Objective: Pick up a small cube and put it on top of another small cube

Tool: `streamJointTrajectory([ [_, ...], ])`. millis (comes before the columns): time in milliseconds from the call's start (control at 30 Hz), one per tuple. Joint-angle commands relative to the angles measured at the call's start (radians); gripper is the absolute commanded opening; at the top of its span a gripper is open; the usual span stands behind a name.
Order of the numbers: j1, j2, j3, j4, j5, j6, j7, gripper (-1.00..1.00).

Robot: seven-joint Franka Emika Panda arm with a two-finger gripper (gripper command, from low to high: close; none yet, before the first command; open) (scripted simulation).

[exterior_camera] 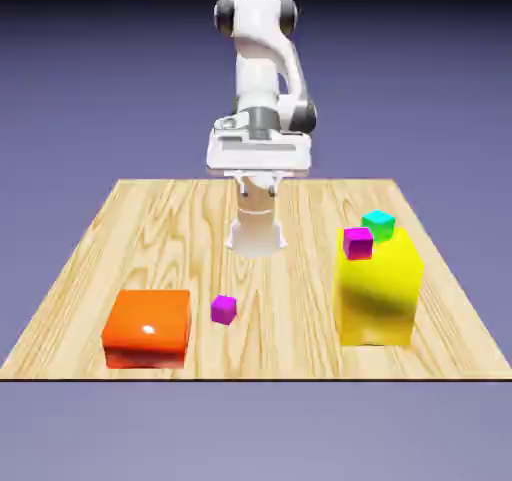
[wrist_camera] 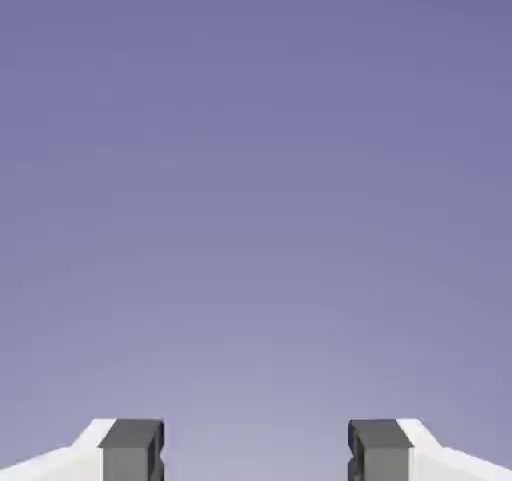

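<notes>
Exterior view, left to right: orange block (exterior_camera: pixel 147 327), then the small cube (exterior_camera: pixel 224 309) alone on the table (exterior_camera: pixel 300 344), then its magenta twin (exterior_camera: pixel 357 242) atop the yellow block (exterior_camera: pixel 378 289), touching a teal cube (exterior_camera: pixel 378 223). Gripper (wrist_camera: pixel 256 449) spread wide, holding nothing; hand view shows only backdrop. The loose cube lies well below and camera-ward of the hand.

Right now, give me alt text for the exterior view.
A white robot arm stands on a wooden table. One magenta cube lies beside an orange block; another magenta cube and a teal cube top a yellow block.
</notes>
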Motion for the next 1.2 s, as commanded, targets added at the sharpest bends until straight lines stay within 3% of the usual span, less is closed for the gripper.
streamJointTrajectory([
  [0,-0.016,0.036,0.001,-0.005,-0.001,-0.009,0.013,0.00],
  [500,-0.233,0.528,0.015,-0.066,-0.008,-0.129,0.183,0.00],
  [800,-0.217,0.824,-0.007,-0.009,-0.033,0.109,0.203,0.00],
  [833,-0.217,0.824,-0.007,-0.009,-0.033,0.109,0.203,-1.00],
  [1167,-0.233,0.528,0.015,-0.066,-0.008,-0.129,0.183,-1.00],
])
